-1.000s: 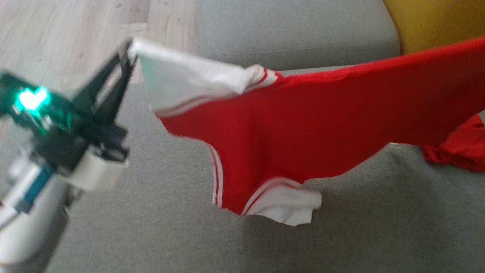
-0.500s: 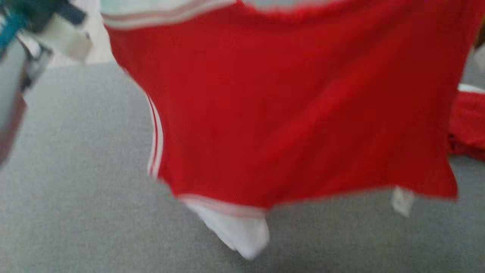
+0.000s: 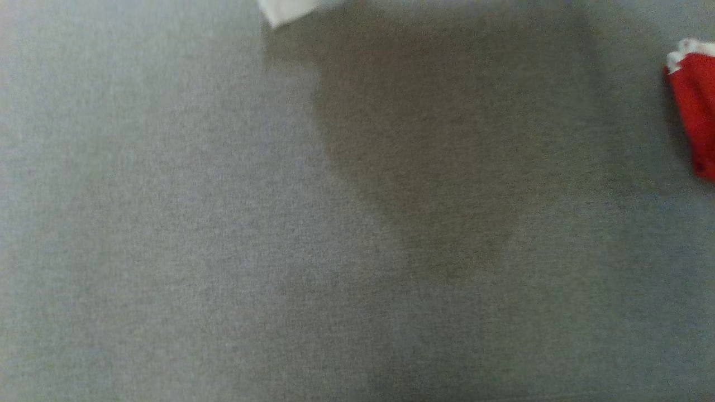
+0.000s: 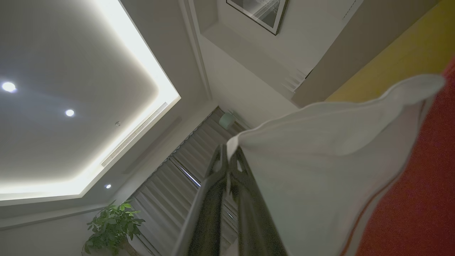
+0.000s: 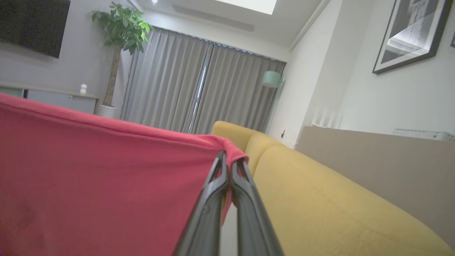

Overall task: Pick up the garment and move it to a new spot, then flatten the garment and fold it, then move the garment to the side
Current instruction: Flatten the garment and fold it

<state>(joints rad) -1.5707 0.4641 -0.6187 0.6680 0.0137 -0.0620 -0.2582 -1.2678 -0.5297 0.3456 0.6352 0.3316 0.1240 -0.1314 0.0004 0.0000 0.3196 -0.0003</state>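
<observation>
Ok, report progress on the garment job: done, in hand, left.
Done: the pick-up. The red-and-white shirt hangs above the grey cushion, stretched between both arms. In hand: the left gripper is shut on its white part and the right gripper is shut on a red edge. Left: laying it down at the new spot, flattening, folding and moving it aside.
</observation>
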